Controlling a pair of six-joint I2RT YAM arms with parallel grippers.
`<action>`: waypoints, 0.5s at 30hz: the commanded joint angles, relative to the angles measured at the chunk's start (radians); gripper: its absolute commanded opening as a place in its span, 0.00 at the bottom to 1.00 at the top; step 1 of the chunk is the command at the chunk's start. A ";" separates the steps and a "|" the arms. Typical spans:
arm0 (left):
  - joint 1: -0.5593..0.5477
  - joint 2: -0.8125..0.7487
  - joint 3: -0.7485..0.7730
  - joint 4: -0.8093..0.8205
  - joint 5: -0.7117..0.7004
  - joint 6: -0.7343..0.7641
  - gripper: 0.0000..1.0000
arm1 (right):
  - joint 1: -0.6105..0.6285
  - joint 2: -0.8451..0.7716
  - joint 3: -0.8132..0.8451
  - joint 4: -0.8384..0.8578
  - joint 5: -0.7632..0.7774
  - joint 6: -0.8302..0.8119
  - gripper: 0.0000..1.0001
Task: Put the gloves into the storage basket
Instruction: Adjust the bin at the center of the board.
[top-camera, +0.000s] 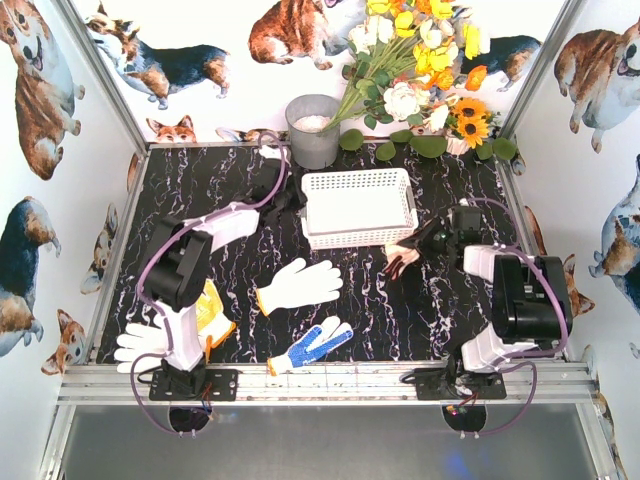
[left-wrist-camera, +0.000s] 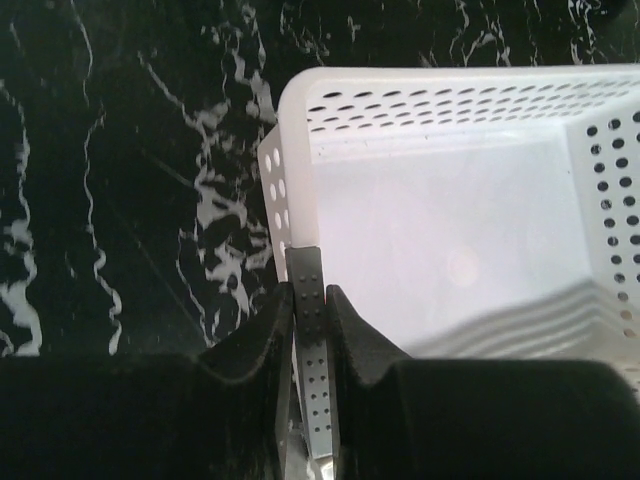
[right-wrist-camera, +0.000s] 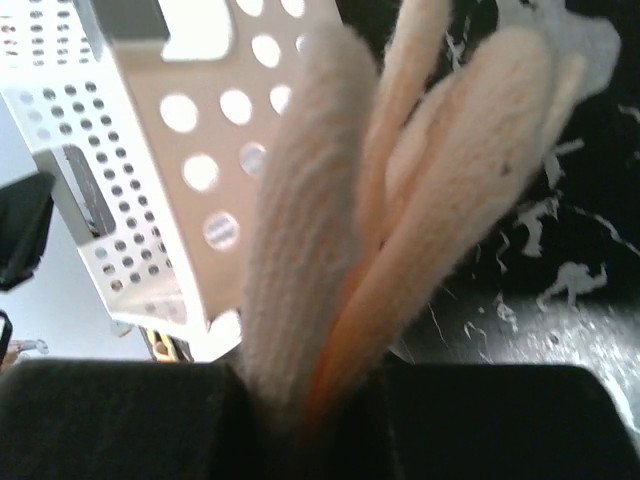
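**Gloves-to-basket, near to far.** Well in front of the basket (top-camera: 358, 238) lie the dotted glove (top-camera: 312, 344) and yellow glove (top-camera: 213, 314). The white glove (top-camera: 300, 285) lies closer to it — all three loose on the table. Just off the basket's front right corner, the right gripper (right-wrist-camera: 305, 390) is clamped on a pale glove (right-wrist-camera: 330, 220), whose fingers hang beside the outer wall. At the basket's left wall, the left gripper (left-wrist-camera: 308, 292) has its jaws closed on the perforated plastic. The step in hand appears to be carrying the pale glove in. Raise it until its fingers clear the rim, centre it over the bare floor, then release — the left grip should keep the basket from sliding.
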 joint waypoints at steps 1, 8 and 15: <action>-0.047 -0.113 -0.083 0.020 -0.011 -0.065 0.13 | 0.008 0.038 0.094 0.093 0.024 -0.003 0.00; -0.171 -0.235 -0.238 0.061 -0.005 -0.122 0.43 | 0.008 0.124 0.190 0.079 0.013 -0.041 0.00; -0.302 -0.278 -0.266 0.122 0.062 -0.097 0.46 | 0.010 0.182 0.281 0.042 -0.040 -0.113 0.00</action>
